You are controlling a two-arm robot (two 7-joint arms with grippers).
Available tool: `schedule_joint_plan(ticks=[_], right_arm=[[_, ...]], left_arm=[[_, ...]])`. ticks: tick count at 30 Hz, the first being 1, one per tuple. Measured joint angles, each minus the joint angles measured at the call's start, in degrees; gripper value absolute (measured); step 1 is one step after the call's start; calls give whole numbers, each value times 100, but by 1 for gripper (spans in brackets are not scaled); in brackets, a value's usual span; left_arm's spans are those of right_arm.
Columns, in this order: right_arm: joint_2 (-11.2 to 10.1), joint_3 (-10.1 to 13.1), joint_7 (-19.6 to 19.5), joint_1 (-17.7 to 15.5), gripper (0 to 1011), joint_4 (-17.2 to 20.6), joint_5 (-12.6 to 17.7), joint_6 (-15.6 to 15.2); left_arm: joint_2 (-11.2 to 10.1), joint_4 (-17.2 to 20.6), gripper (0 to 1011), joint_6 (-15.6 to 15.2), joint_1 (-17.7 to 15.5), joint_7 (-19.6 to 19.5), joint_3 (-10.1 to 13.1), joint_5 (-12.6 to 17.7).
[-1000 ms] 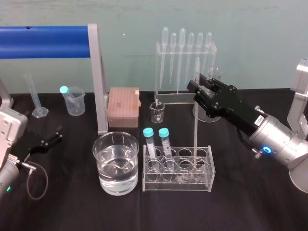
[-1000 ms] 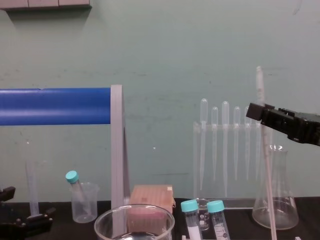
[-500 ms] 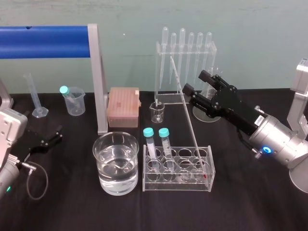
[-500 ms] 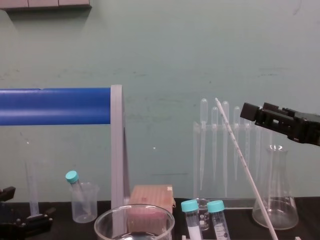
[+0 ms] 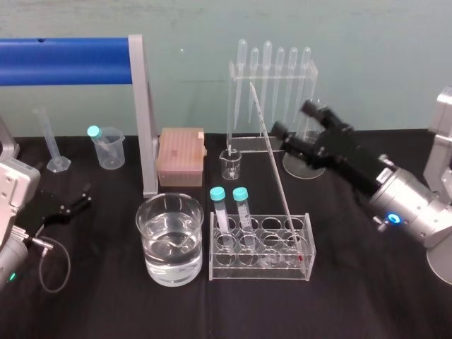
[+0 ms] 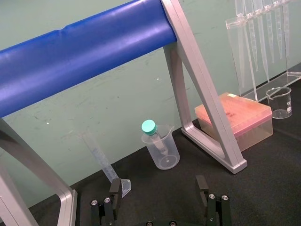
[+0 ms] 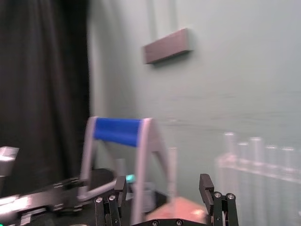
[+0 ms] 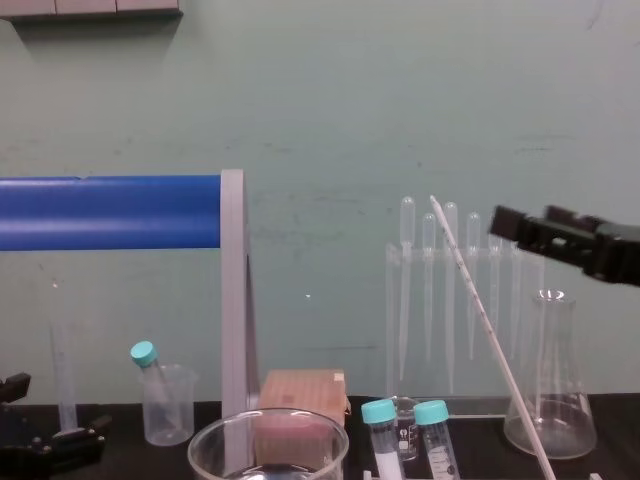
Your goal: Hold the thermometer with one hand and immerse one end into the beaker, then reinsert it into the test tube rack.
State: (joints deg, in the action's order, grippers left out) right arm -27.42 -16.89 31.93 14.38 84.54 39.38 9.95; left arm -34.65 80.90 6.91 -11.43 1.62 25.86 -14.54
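Observation:
The thermometer stands with its lower end in the right end of the clear test tube rack and leans up and to the left, free of any grip. In the chest view the thermometer slants the same way. My right gripper hovers open just right of the rod's upper part, touching nothing; the right gripper holds nothing between its fingers. The beaker, holding water, sits left of the rack. My left gripper rests open on the table at far left, as the left gripper shows in its wrist view.
Two teal-capped tubes stand in the rack's left end. Behind it are a pipette stand, a small glass beaker, a conical flask and a pink tip box. A blue-barred frame spans the left.
My right gripper opened and let go of the thermometer, which tipped from upright to leaning left in the rack. The gripper then drew back slightly to the right.

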Motion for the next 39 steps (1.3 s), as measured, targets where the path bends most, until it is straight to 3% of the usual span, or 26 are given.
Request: schedule_joint_plan(ticks=[1,3,4,6,7,9,10,14,19,39], right_arm=[[0,0,0,0,1004,0,0,0],[50,245,-885,-273,1004,277,-402,29],[50,245,-885,-273,1004,277,-402,29],[55,438,-1878,-529,1004,567,-895,-246],[55,438,-1878,-529,1004,567,-895,-246],[13,521,-2544,-685,1004,754,-1254,-711],[-38,530,-2863,-752,1004,839,-1457,-1091],[-79,523,-3295,-865,1004,870,-1725,-1783],[6,496,-3409,-964,1004,688,-1809,-2074],[48,503,-3369,-986,1004,634,-1795,-2049]], left_arm=[[0,0,1008,0,0,0,0,0],[0,0,1008,0,0,0,0,0],[0,0,1008,0,0,0,0,0],[0,0,1008,0,0,0,0,0],[0,0,1008,0,0,0,0,0],[0,0,1008,0,0,0,0,0],[0,0,1008,0,0,0,0,0],[0,0,1008,0,0,0,0,0],[0,0,1008,0,0,0,0,0],[0,0,1008,0,0,0,0,0]])
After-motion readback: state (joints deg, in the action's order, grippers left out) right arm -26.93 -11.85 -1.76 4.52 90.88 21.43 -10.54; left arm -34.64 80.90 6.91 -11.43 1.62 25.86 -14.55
